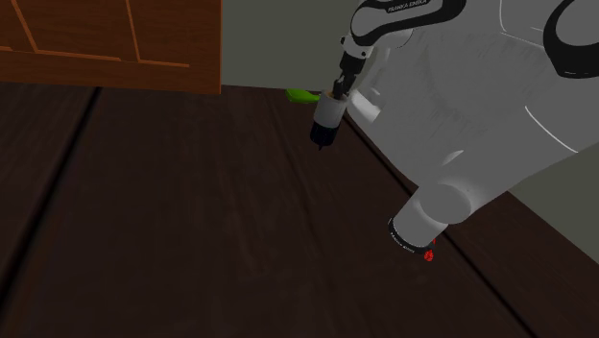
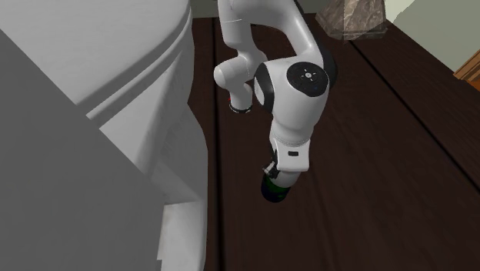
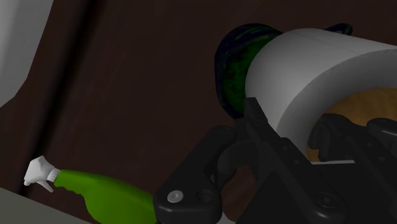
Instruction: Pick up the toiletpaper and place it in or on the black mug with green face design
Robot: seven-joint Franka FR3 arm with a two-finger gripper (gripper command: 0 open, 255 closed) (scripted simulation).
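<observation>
Toiletpaper [image 3: 299,70], a white roll with a brown core, is clasped in the hand [image 1: 332,104], whose fingers grip it just above the black-and-green mug [image 2: 273,190] on the dark floor [image 1: 173,221] near its edge at the wall [image 1: 278,43], a green bottle [image 3: 108,194] lying close by.

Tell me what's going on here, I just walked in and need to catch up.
The white arm's black fingers clasp a white toilet paper roll and hold it right at the black mug with green markings on the dark wooden floor. The roll is not yet released. A green bottle lies nearby.
</observation>
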